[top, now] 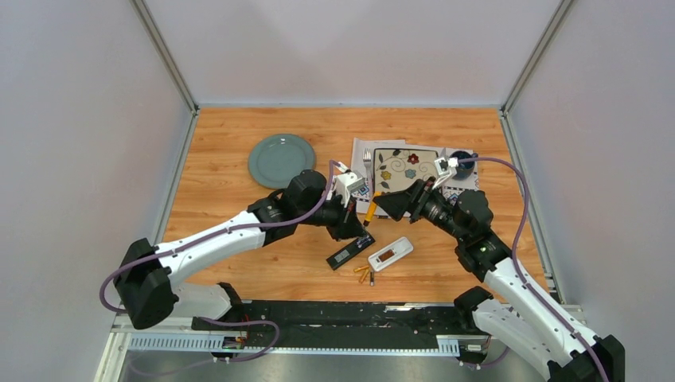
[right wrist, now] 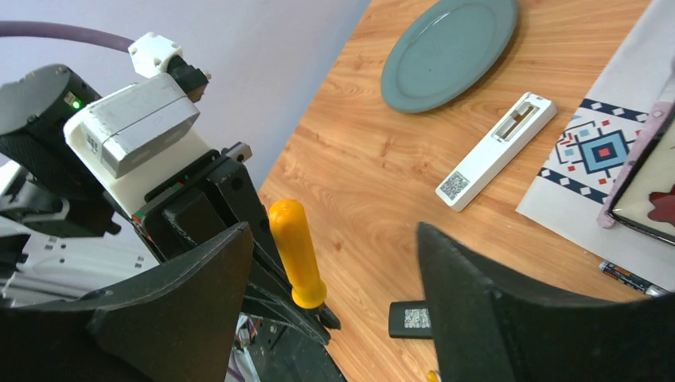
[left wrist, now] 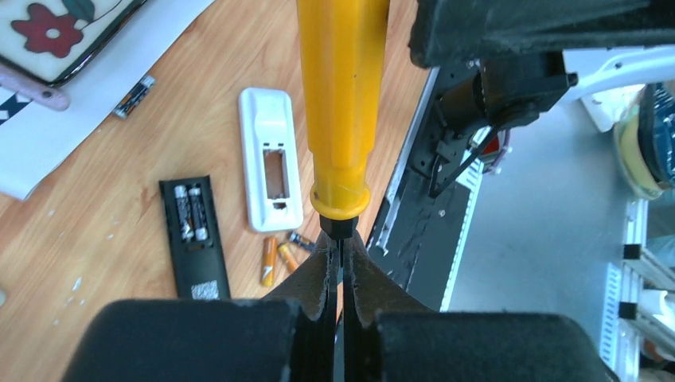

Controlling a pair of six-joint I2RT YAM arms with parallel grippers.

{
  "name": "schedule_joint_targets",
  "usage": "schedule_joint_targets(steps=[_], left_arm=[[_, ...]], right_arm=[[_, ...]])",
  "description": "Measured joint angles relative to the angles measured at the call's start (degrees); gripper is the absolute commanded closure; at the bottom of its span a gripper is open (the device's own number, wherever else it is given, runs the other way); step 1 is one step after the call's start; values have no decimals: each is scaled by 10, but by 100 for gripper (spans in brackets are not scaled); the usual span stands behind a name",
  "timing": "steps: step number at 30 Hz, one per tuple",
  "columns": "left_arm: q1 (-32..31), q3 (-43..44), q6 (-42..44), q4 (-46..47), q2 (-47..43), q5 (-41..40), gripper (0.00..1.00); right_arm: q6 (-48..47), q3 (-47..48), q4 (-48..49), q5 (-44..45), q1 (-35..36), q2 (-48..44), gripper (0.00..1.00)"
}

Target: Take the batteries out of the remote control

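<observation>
Left wrist view gives me what matters. The black remote (left wrist: pixel 193 239) lies on the bench (left wrist: pixel 95 239) with its back open. Two batteries (left wrist: pixel 191 213) sit side by side in its bay, their long axes running along the remote's length. From the left fingers (left wrist: pixel 318 274), that bay is off to the picture's left, near but not under the tips. Those fingers are pressed together on the metal shank of the screwdriver (left wrist: pixel 342 103), whose orange handle points away from the wrist. Three loose cells (left wrist: pixel 269 261) lie just beside the white remote (left wrist: pixel 271 163), whose bay is bare.

Top external view puts the left arm nearer: its fingers hang just beyond the black remote's far end. The right fingers (right wrist: pixel 199 294) sit further toward the placemat (right wrist: pixel 593 151).

Right wrist view adds what the others hide. The right fingers are spread wide and the handle shows in the gap between them, though I cannot tell whether it stands between them or beyond. That view catches only the black remote's end, not the cells.

I judge that the tool's tip must come down at one end of a cell, along its axis, to lever it out.
</observation>
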Motion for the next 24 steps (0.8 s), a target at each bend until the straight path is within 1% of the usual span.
schedule_joint_targets(steps=[2, 4, 6, 8, 12, 19, 20, 24], left_arm=[[0, 0, 20, -28, -17, -7, 100], [0, 0, 36, -54, -33, -10, 100], [0, 0, 49, -74, -43, -12, 100], [0, 1, 59, -92, -48, -12, 100], [0, 1, 68, -112, -50, -12, 100], [0, 1, 70, -117, -50, -2, 100], [0, 1, 70, -117, -50, 0, 100], [0, 1, 70, -117, -48, 10, 100]], right_arm=[[-5, 8, -2, -24, -1, 8, 20], [-4, 13, 6, -60, -4, 17, 23], [-2, 13, 11, -78, -5, 25, 39], [2, 13, 19, -103, -6, 37, 49], [9, 13, 26, -138, -7, 56, 51], [20, 13, 51, -169, -7, 63, 52], [22, 13, 57, -172, -7, 65, 55], [31, 13, 74, -188, -7, 82, 58]])
